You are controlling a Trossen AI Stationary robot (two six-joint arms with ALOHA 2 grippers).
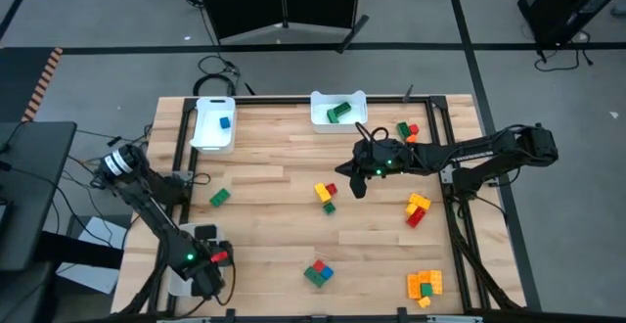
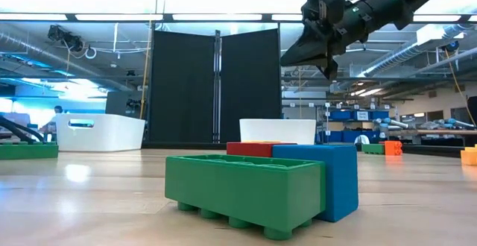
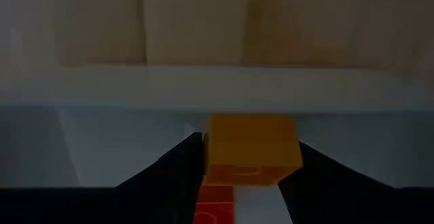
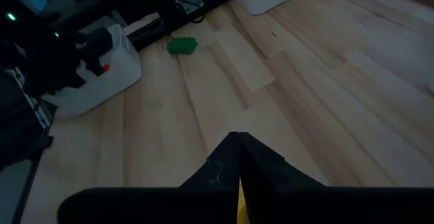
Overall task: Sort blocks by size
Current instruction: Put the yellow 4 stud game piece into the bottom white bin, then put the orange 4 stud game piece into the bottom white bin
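The wooden desk (image 1: 284,254) carries three white trays: one at the far left (image 1: 213,125) with a blue brick, one at the far middle (image 1: 337,109) with green bricks, one at the near left corner (image 1: 181,282). Over that near tray the left hand (image 1: 217,257) lets go of an orange brick (image 3: 252,148), a red one beneath it. The right hand (image 1: 354,178) hangs mid-desk, fingers closed on nothing visible. Loose bricks lie scattered: a red-green-blue cluster (image 1: 317,272), orange-yellow ones (image 1: 424,285).

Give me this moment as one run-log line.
left gripper: over white plastic tray, orange studded brick between fingers | right gripper: shut, raised mid-table
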